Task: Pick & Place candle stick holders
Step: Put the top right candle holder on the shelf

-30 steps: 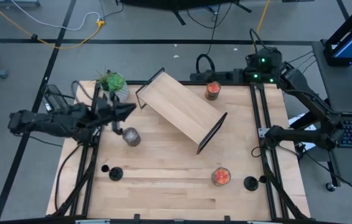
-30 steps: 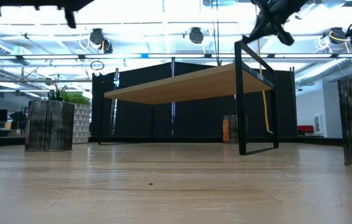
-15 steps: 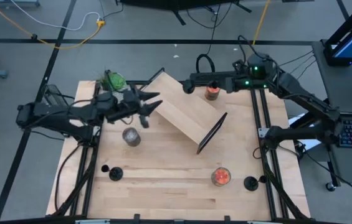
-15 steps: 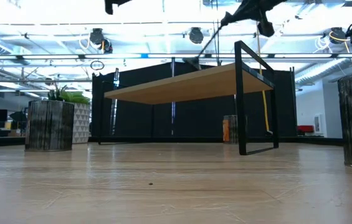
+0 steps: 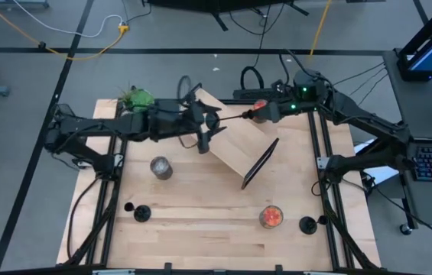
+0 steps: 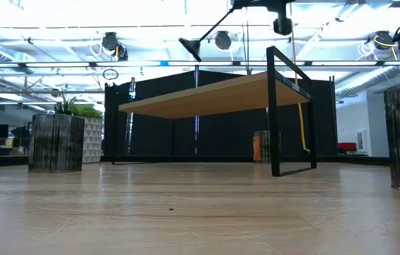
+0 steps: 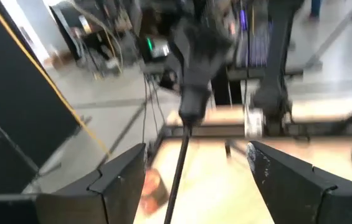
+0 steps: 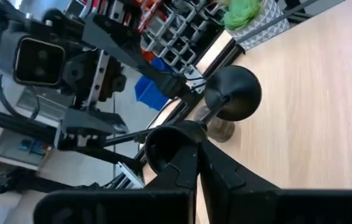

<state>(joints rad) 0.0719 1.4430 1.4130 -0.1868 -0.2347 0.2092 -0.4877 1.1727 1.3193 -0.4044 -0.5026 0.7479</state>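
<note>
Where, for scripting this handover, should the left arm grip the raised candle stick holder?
The thin stem, closing across it: the right gripper holds the candle stick holder by its far end, and the stem runs between the left gripper's open fingers.

Both arms are matte black throughout, built from slim tubular links joined by chunkier rounded joints, with thin black cables looping off the links toward the table's rear edge at twelve o'clock. The left arm (image 5: 101, 130) ends in the left gripper (image 5: 205, 131), whose two fingers (image 7: 119, 177) are flat, angular black plates with bevelled edges, while the right arm (image 5: 361, 126) carries small green lights (image 5: 302, 89) on the housing near its wrist. The left wrist shows a boxy black camera block (image 8: 38, 60) with a dark rectangular face set in a thin pale rim.
</note>
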